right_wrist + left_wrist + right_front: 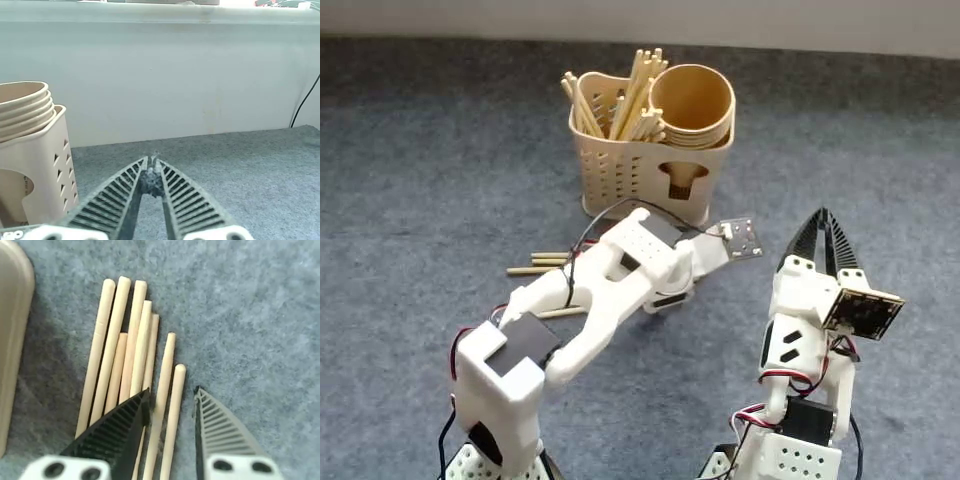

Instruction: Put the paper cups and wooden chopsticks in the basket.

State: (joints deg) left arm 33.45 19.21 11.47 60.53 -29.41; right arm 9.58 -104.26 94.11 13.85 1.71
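A cream basket (620, 175) stands on grey carpet (420, 180). It holds stacked paper cups (692, 100) and a bundle of wooden chopsticks (638, 85). The loose chopsticks (131, 355) lie just in front of the basket. The left gripper (171, 392) is above them, jaws partly apart astride two sticks. The right gripper (151, 164), near the basket's cup side, is closed and empty.

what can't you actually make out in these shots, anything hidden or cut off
High view: the left arm covers most of the loose chopsticks, so their count is hidden.
Left wrist view: the chopsticks' near ends lie behind the left hand or past the frame edge.
Right wrist view: the basket is cut by the frame edge, and the number of stacked paper cups is unclear.
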